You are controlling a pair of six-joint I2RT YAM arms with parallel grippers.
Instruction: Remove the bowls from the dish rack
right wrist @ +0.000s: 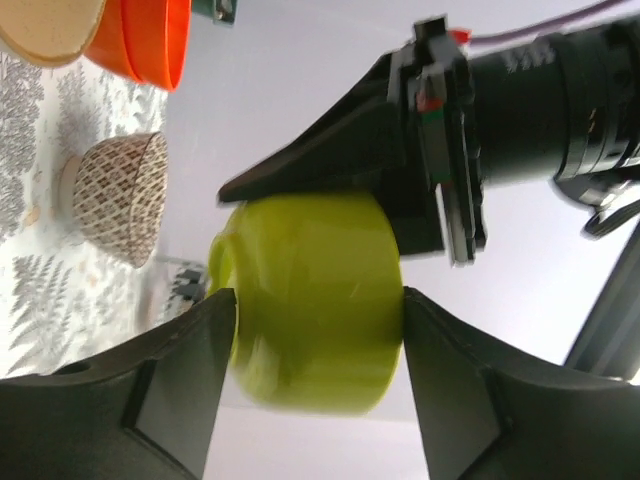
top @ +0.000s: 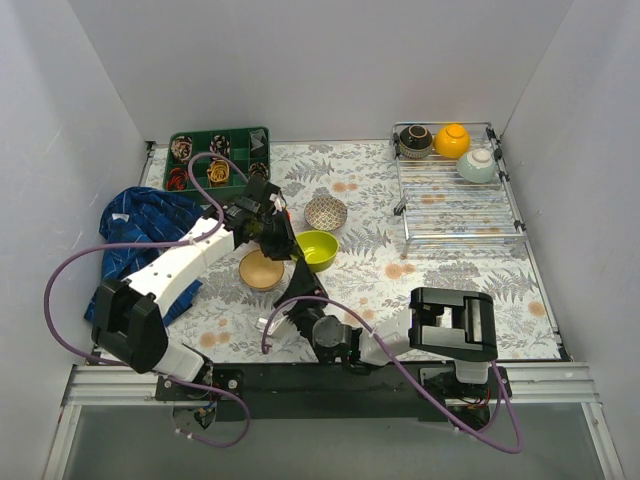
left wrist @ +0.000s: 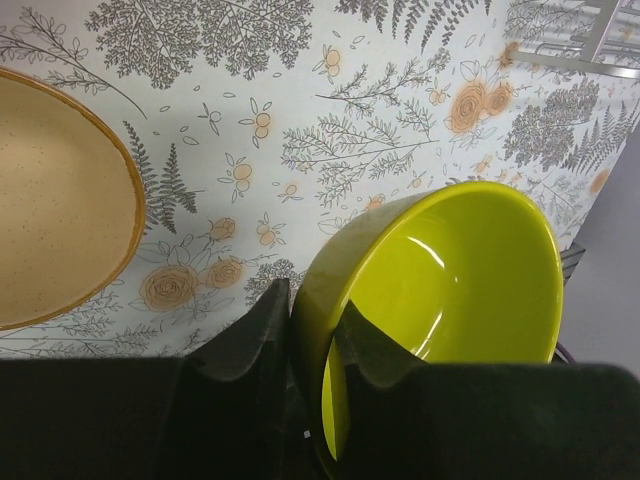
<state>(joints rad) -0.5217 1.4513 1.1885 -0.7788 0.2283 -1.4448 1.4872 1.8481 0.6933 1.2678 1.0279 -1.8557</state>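
The lime green bowl hangs tilted over the middle of the table. My left gripper is shut on its rim, one finger inside and one outside. My right gripper reaches up from the near side, its fingers opening around the bowl to let it go. On the cloth stand a beige bowl, a white patterned bowl and red-orange bowls. The dish rack holds dark brown, yellow-orange and pale mint bowls.
A green compartment tray stands at the back left, with a blue cloth in front of it under the left arm. Purple cables loop beside both arms. White walls close the table in on three sides.
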